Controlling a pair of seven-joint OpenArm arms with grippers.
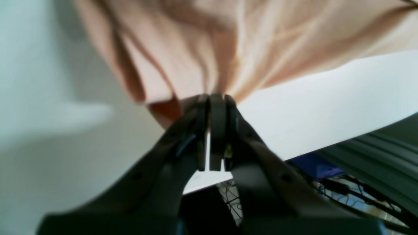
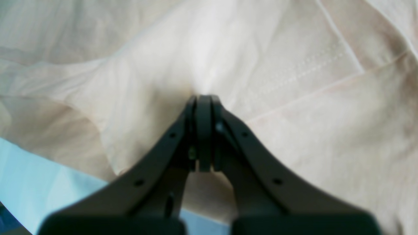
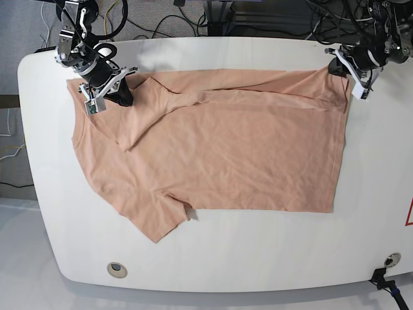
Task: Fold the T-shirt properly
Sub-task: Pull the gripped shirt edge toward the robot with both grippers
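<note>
The salmon-peach T-shirt lies spread on the white table, with one short sleeve pointing to the front left. No yellow print shows. My left gripper is at the shirt's far right corner. In the left wrist view it is shut on a bunched edge of the T-shirt, held a little off the table. My right gripper is at the far left, near the shoulder. In the right wrist view it is shut, pinching the T-shirt, where a stitched seam shows.
The table's far edge runs just behind both grippers, with cables on the floor beyond. Two round holes sit near the front edge. Bare tabletop shows in front of the shirt and at the right.
</note>
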